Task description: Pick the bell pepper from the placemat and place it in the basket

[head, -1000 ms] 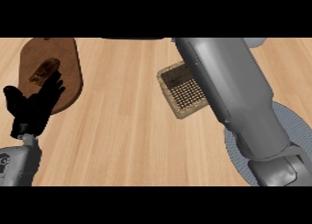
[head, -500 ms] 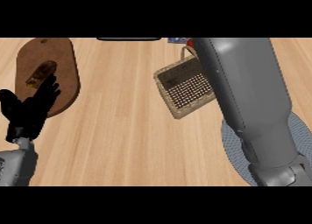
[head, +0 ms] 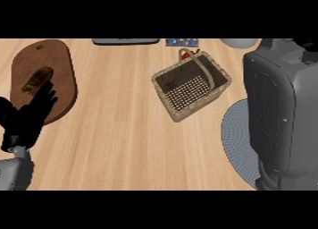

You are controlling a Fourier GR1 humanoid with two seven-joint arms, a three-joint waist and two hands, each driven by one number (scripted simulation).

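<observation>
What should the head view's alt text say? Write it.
A wicker basket sits mid-counter, something red at its far rim. The right forearm covers much of a grey placemat; the left robot hand rests open over a wooden board.

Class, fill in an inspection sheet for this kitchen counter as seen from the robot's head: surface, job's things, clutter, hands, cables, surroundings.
Surface: light wooden counter.
Job's things: wicker basket with a handle sits at centre right, tilted in view; something red shows just beyond its far rim, maybe the bell pepper, cannot tell. Grey round placemat lies at right, largely hidden by the right forearm.
Clutter: brown oval board at left bearing a small brown item; dark flat object and a small patterned item at the far edge.
Hands: left hand open, fingers up, resting at left; right hand partly in view at the top right edge.
Cables: nothing seen.
Surroundings: nothing seen beyond the counter.
</observation>
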